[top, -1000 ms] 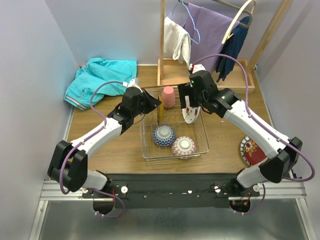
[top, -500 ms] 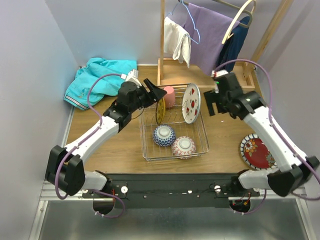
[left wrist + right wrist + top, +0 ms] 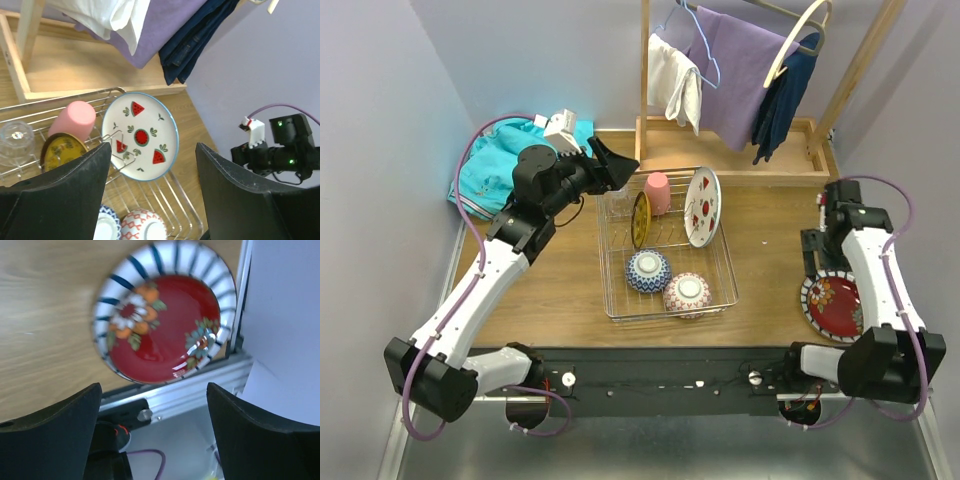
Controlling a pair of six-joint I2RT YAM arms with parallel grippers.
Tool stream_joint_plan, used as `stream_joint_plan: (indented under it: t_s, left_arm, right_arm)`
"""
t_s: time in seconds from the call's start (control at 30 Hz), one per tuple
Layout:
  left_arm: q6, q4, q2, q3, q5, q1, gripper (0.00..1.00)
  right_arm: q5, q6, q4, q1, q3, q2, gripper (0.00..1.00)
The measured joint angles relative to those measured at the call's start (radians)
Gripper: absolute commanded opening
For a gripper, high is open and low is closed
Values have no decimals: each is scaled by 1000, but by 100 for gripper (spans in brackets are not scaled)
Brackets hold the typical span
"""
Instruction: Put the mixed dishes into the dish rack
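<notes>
The silver wire dish rack [image 3: 610, 285] stands mid-table. In it are the pink cup [image 3: 658, 192], the small clear glass [image 3: 620, 205], the yellow plate [image 3: 640, 220] on edge, the white fruit plate [image 3: 701, 207] on edge, the blue-patterned bowl [image 3: 648, 270] and the pink-patterned bowl [image 3: 687, 293]. The red striped-rim plate [image 3: 833, 305] lies flat on the table at the right edge. My left gripper [image 3: 620, 165] is open and empty, above the rack's far-left corner. My right gripper [image 3: 817, 262] is open and empty, just above the red plate [image 3: 165, 330]. The left wrist view shows the fruit plate [image 3: 140, 136], cup [image 3: 75, 120] and glass [image 3: 17, 142].
A wooden clothes rack [image 3: 720, 150] with hanging garments stands behind the dish rack. A teal garment [image 3: 520, 155] lies at the back left. The red plate sits close to the table's front edge and metal rail [image 3: 190, 390].
My right gripper let go of the white fruit plate, left it standing in the rack, and swung right to the red plate. My left gripper drew back up and left from the yellow plate.
</notes>
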Motion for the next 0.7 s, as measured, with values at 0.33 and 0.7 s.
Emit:
stream_joint_plan:
  t_s: [0.33, 0.7]
  left_arm:
    - [134, -57, -8, 12, 89, 10, 76]
    - [171, -60, -6, -6, 158, 10, 76]
  right_arm:
    - [-191, -182, 90, -514, -60, 128, 86]
    - [-259, -347, 201, -643, -85, 216, 78]
